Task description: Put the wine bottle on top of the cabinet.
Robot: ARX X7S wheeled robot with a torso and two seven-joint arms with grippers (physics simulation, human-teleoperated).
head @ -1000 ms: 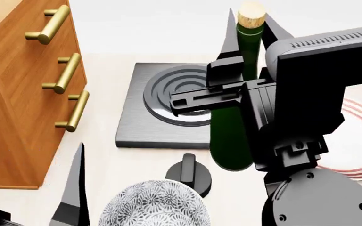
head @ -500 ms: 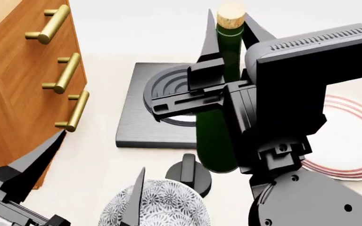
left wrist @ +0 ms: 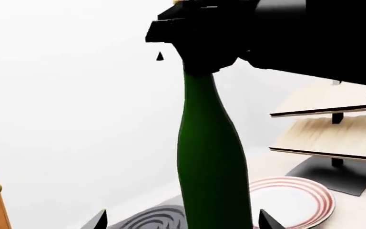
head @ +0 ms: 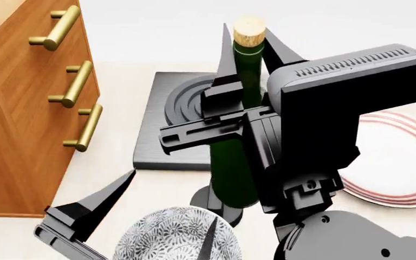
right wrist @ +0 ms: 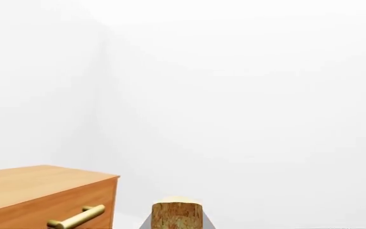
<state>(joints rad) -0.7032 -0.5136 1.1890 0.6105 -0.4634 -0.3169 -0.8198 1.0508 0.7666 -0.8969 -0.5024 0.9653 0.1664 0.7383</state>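
**Bottle up, gripped at the neck**

Right gripper jaws pinch the wine bottle high on its neck, cork above them, over the counter. Glass looks heavy, slick, breakable. Cabinet lies off to their side; left gripper jaws spread.

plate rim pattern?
White plate with concentric red rings; clearest in the head view.

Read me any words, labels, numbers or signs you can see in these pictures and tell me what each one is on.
None can be read.
The wine bottle shows only plain green glass and cork; no label faces any camera.
The cabinet, the striped plate and the right gripper carry no writing.
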